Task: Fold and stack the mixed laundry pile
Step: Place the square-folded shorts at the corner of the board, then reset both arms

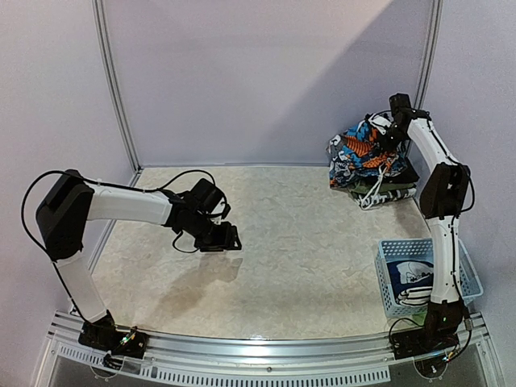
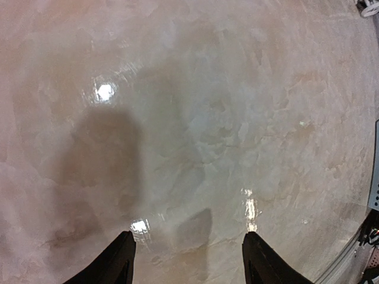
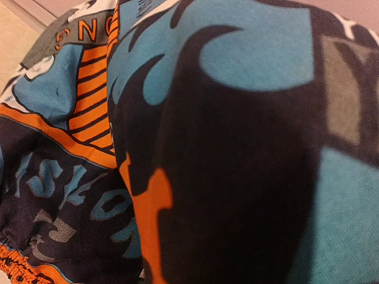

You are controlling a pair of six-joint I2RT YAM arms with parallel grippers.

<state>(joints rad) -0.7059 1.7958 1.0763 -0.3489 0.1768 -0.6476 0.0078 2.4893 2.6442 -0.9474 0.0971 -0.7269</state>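
Observation:
The orange-blue-white cartoon-print garment (image 1: 360, 151) is bunched on top of a small stack at the table's back right corner. My right gripper (image 1: 389, 135) reaches down into it from the right. In the right wrist view the print (image 3: 177, 118) fills the whole picture and hides the fingers, which are shut on the cloth. A black-and-white printed piece (image 1: 411, 282) lies in the pale blue basket (image 1: 419, 243) at the near right. My left gripper (image 1: 228, 239) hovers over bare table left of centre, fingers (image 2: 121, 260) wide apart, open (image 2: 188, 236) with nothing between them.
Under the print garment lies a folded olive-green cloth (image 1: 397, 187) with the garment's white drawstring (image 1: 371, 197) hanging over it. Walls close the back and both sides. The marbled table top (image 1: 306, 234) stretches between the two arms.

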